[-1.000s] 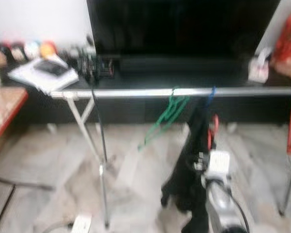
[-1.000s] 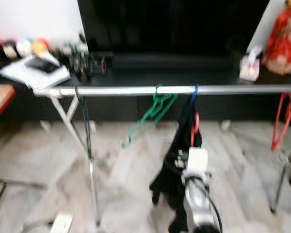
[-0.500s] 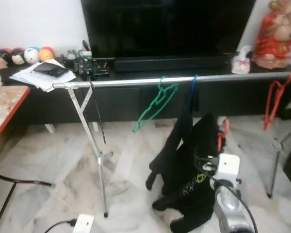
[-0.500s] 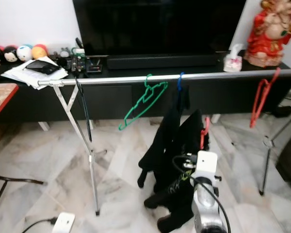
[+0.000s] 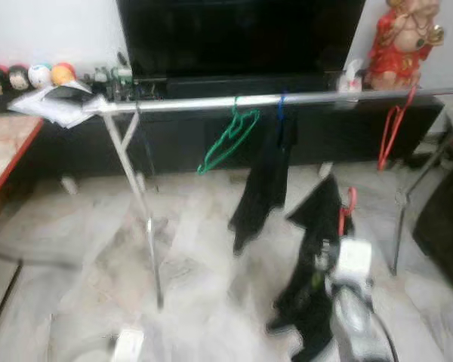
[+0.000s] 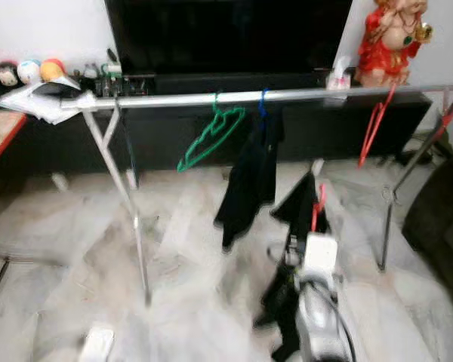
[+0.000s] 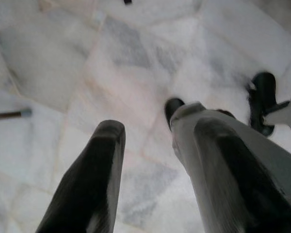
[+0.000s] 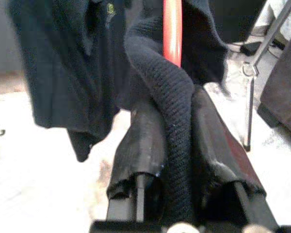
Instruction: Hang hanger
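Rail (image 5: pixel 287 99) of the silver clothes rack taken as our landmark. We count three hangers on it: one green hanger (image 5: pixel 225 139) near the middle, one blue hanger (image 5: pixel 280 109) just beside it carrying a black garment (image 5: pixel 262 185), and one red hanger (image 5: pixel 392 132) toward the right end. We count a fourth, a red hanger with a dark garment (image 5: pixel 319 226), held below and in front of the rail, apart from it. Right end effector (image 8: pixel 172 141) is clamped on that garment's knitted fabric, with the red hanger bar (image 8: pixel 172 29) rising just above the fingers. Left end effector (image 7: pixel 150 170) hangs over the marble floor (image 7: pixel 136 63), fingers spread with nothing between them. Behind the rail we note one black TV (image 5: pixel 241 34) and one red figurine (image 5: pixel 396 41).
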`<state>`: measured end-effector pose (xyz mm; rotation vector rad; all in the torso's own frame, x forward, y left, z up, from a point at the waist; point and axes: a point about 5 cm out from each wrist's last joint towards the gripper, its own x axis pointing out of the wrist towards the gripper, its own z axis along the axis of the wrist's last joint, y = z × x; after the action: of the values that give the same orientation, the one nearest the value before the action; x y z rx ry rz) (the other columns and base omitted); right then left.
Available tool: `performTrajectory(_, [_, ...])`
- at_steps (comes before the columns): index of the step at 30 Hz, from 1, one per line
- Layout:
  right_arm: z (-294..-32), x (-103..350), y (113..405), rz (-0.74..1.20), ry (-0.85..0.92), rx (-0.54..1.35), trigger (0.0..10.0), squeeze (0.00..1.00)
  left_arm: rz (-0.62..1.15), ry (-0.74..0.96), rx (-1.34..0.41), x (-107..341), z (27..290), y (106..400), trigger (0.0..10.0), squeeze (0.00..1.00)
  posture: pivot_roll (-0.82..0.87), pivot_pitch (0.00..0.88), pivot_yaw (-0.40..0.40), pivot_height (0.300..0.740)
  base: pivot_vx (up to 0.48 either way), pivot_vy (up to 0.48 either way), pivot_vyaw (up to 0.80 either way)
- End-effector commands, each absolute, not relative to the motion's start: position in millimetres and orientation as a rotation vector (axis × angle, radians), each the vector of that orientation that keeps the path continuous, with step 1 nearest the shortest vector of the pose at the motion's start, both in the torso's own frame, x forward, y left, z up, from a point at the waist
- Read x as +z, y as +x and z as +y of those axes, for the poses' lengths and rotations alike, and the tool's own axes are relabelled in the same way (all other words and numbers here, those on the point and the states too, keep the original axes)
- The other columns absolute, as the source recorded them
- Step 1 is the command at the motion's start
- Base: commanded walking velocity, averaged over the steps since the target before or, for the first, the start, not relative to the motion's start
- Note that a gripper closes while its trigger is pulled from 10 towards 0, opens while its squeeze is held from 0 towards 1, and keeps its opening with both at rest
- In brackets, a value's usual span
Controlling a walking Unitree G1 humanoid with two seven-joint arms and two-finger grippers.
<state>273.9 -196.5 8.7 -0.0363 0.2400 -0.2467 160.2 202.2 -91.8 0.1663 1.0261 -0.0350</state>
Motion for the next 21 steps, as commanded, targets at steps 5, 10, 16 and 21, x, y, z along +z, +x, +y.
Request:
performTrajectory(5, [-198.9,21.2,282.2,0.177,-0.039,-0.255,10.0,0.00,1.049,0.174,-0.029,-93.5,205.6,155.3,10.0,0.00,-0.09,0.000,-0.027,0.740,-0.302,0.000,0.00])
performTrajectory(10, [-200.1,21.1,281.7,0.178,-0.042,-0.260,10.0,0.00,1.052,0.174,-0.030,-94.0,205.4,154.1,10.0,0.00,-0.09,0.000,-0.027,0.740,-0.304,0.000,0.00])
performTrajectory(16, [-200.8,20.6,281.2,0.179,-0.044,-0.262,10.0,0.00,1.052,0.174,-0.031,-94.1,205.2,154.1,10.0,0.00,-0.09,0.000,-0.027,0.740,-0.302,0.000,0.00])
performTrajectory(21, [-200.8,21.3,281.3,0.175,-0.044,-0.262,10.0,0.00,1.051,0.176,-0.031,-93.6,205.4,155.2,10.0,0.00,-0.09,0.000,-0.027,0.740,-0.304,0.000,0.00])
